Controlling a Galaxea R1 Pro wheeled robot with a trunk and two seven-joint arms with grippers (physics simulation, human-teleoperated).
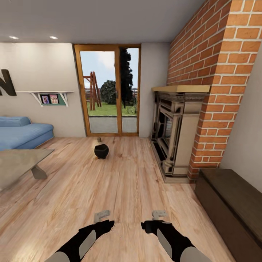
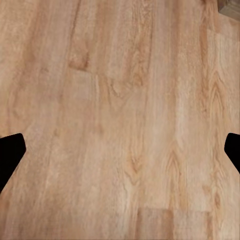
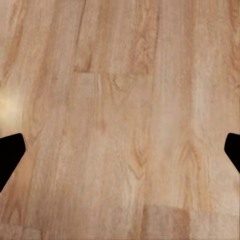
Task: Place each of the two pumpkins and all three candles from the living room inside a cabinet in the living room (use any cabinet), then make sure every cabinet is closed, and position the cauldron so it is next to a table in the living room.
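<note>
The black round cauldron (image 1: 101, 151) sits on the wooden floor in front of the glass door. Just behind it stands a small pale stub (image 1: 99, 139), apparently one of the candles. A corner of the grey glass-topped table (image 1: 20, 163) shows at the left. The dark-brown cabinet (image 1: 233, 205) runs along the right wall, its front panels shut. No pumpkins are in view. My left gripper (image 1: 102, 215) and right gripper (image 1: 159, 214) hang low over bare floor, far short of the cauldron. Both are open and empty, and the wrist views show black fingertips (image 2: 10, 152) (image 3: 10, 152) spread wide over planks.
An ornate beige fireplace (image 1: 174, 134) stands against the brick chimney (image 1: 214, 91) at the right, just beyond the cabinet. A blue sofa (image 1: 22, 131) lies at the far left behind the table. Open wooden floor (image 1: 120, 182) stretches between me and the cauldron.
</note>
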